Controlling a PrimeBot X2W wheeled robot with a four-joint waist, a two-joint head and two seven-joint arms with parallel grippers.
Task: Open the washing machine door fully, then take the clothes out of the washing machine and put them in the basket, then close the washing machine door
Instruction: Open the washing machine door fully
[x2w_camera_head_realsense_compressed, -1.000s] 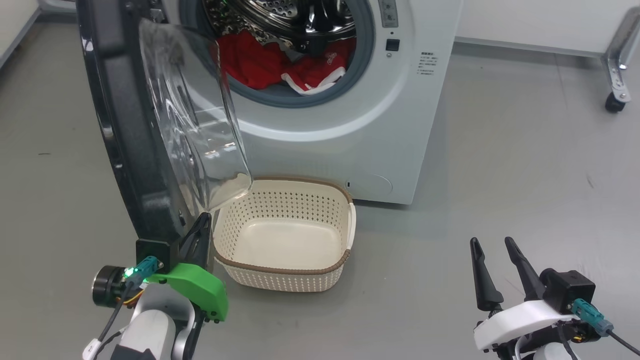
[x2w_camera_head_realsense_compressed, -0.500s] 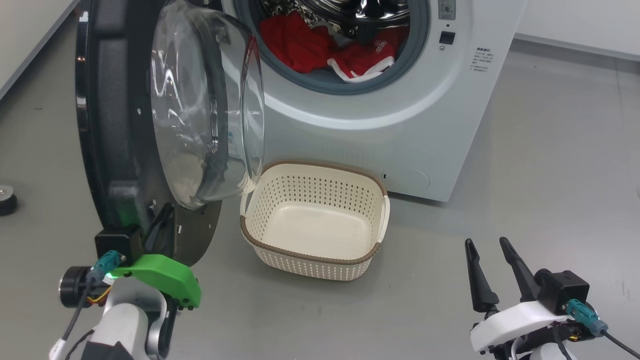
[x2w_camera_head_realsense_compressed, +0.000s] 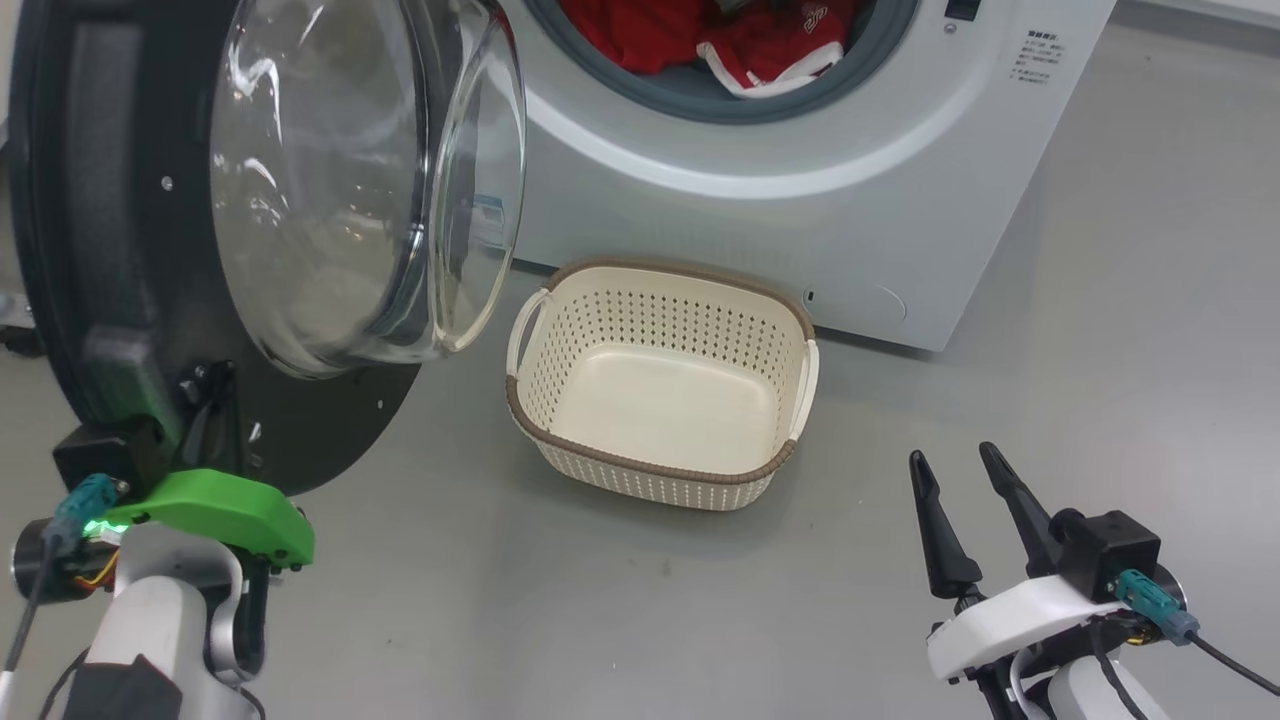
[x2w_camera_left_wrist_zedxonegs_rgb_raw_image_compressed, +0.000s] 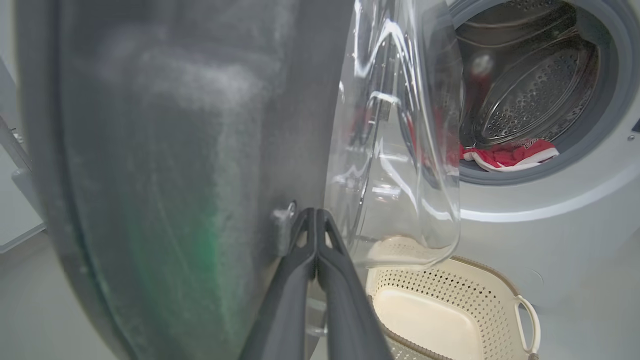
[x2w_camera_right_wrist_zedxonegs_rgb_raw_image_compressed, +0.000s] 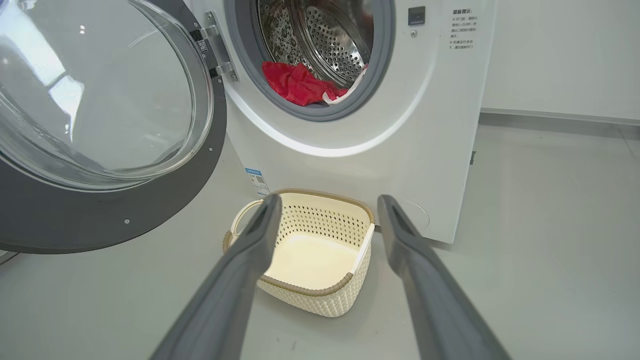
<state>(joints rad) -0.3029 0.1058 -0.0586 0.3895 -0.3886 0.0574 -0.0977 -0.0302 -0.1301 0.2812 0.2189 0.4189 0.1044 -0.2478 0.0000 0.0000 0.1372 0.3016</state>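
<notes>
Left gripper (x2w_camera_left_wrist_zedxonegs_rgb_raw_image_compressed: 316, 216) was clenched tight on nothing, tips against the dark inner ring of the washing machine door (x2w_camera_head_realsense_compressed: 110, 230), which stood swung wide at the left. Rigid, hinged, probably weighty: better pushed on that ring than on the slick glass bowl. Right gripper (x2w_camera_head_realsense_compressed: 952, 458) hung spread and empty, near right. The red clothes (x2w_camera_head_realsense_compressed: 770, 50) lay at the drum's front lip, soft and light by the look; a bunched fold would pinch best. The basket (x2w_camera_head_realsense_compressed: 655, 463) sat just before the washing machine (x2w_camera_head_realsense_compressed: 800, 190).
</notes>
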